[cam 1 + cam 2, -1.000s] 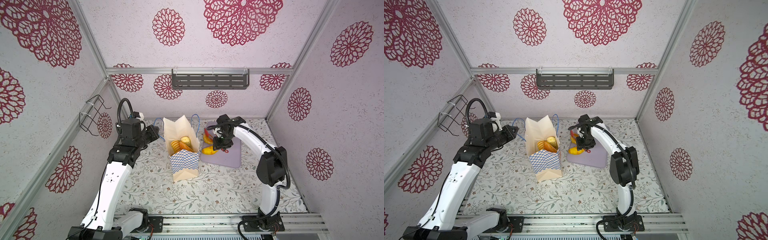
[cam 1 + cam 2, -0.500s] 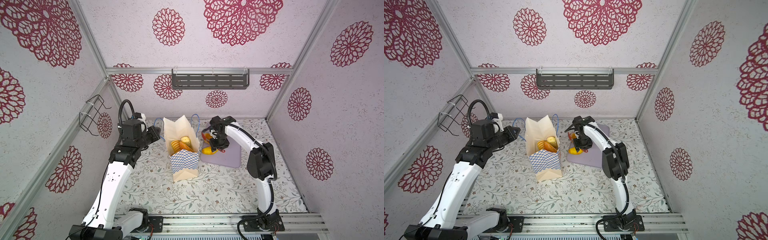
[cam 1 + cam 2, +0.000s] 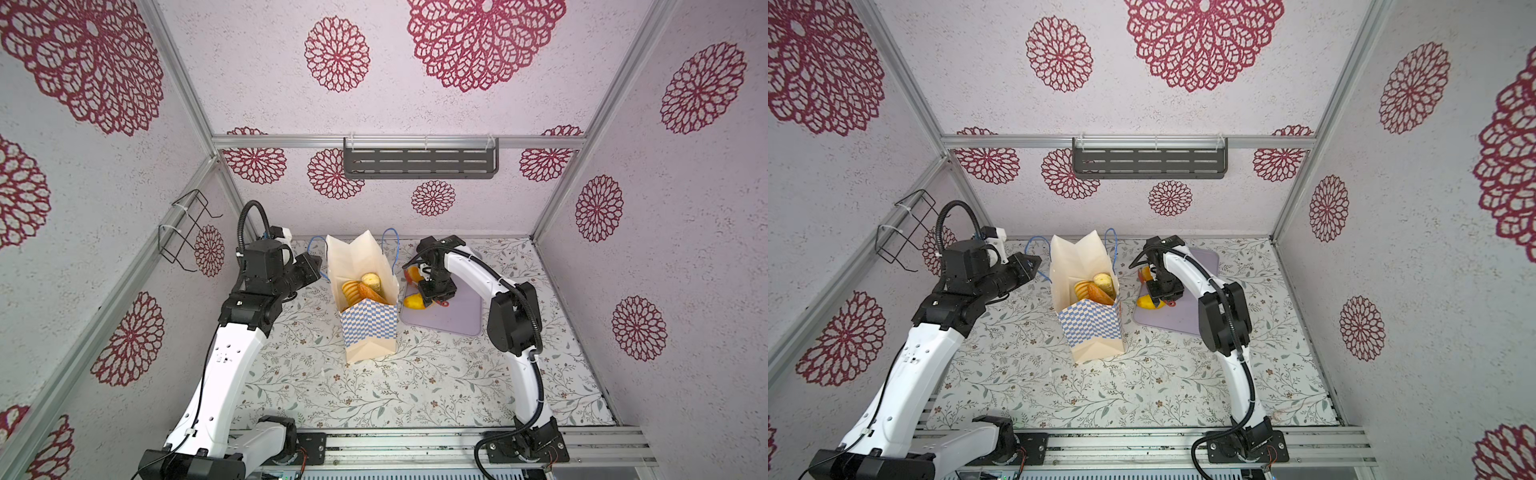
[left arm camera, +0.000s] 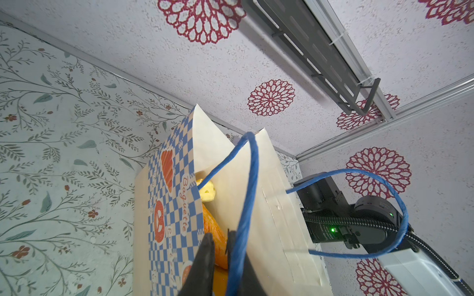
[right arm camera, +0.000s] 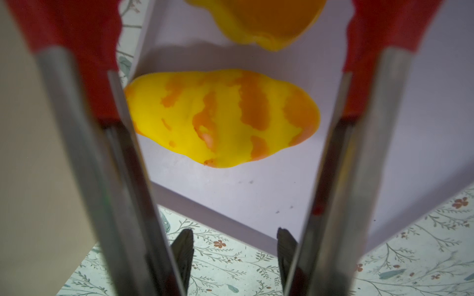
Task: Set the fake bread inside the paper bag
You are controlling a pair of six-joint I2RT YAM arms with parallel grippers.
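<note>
A yellow loaf is seen lying on the lilac tray, just beside the bag. It sits between the spread arms of the tongs carried by the right tool, long axis crosswise to them. The left tool is pinched on the bag's blue handle (several loaves already lie inside the bag).

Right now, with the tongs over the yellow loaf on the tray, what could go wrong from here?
1. The tongs straddle the yellow loaf without gripping; being glossy and rounded, it may squirt out when squeezed.
2. That loaf lies near the lilac tray edge beside the paper bag; a nudge could push it off.
3. The left gripper holds only a blue cord handle; a bump could tip the bag.
</note>
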